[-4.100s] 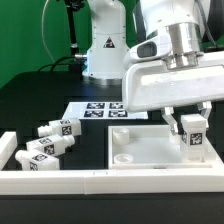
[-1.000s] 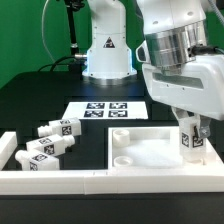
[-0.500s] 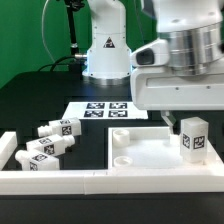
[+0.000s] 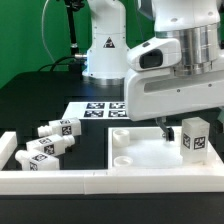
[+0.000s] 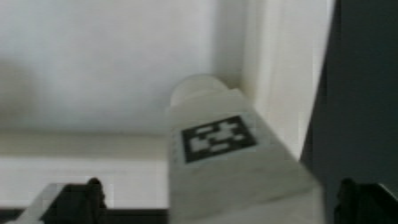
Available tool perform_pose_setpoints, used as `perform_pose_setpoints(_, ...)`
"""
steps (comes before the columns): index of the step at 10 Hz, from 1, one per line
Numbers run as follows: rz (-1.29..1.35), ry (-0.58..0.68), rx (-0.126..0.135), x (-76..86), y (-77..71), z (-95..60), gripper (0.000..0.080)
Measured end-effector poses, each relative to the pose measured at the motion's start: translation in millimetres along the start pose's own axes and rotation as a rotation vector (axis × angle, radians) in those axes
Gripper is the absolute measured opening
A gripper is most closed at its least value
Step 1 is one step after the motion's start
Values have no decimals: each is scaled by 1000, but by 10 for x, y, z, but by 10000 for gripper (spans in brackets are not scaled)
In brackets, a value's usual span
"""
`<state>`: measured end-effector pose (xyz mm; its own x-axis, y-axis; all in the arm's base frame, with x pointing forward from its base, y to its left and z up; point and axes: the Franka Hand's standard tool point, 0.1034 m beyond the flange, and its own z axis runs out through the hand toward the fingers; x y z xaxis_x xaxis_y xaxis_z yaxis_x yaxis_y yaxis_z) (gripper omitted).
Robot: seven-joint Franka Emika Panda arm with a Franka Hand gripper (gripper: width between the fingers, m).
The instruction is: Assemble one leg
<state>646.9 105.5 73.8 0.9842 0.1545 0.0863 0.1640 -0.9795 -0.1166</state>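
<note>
One leg [image 4: 195, 138], a white square post with a tag on its side, stands upright in the near corner of the large flat white panel [image 4: 148, 152] at the exterior view's right. My gripper [image 4: 183, 124] hangs just above it, open, its fingers apart from the post. In the wrist view the leg [image 5: 228, 140] rises between my gripper's [image 5: 222, 200] two dark fingertips [image 5: 80, 197], with a gap on each side. Three more legs [image 4: 50, 145] lie loose at the exterior view's left.
The marker board [image 4: 100, 110] lies behind the panel. A low white wall [image 4: 55, 180] runs along the front and left of the work area. The robot's base [image 4: 105, 50] stands at the back.
My gripper was low around the leg a second ago; it has let go and shifted a little. The leg stays standing in the panel's corner.
</note>
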Motion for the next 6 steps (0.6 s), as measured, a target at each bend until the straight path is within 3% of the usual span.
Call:
perform_pose_setpoints(1, 75, -1, 5, -5, -22, 7, 648)
perform_pose_setpoints(2, 69, -1, 4, -5, -15, 7, 520)
perform_pose_setpoints(3, 106, -1, 7, -5, -19, 8, 520)
perform_pose_setpoints(4, 160, -1, 7, -6, -24, 9, 337)
perform_pose_setpoints(5, 223, -1, 7, -6, -18, 10, 337)
perform_pose_setpoints(6, 285, -1, 6, -6, -13, 9, 285)
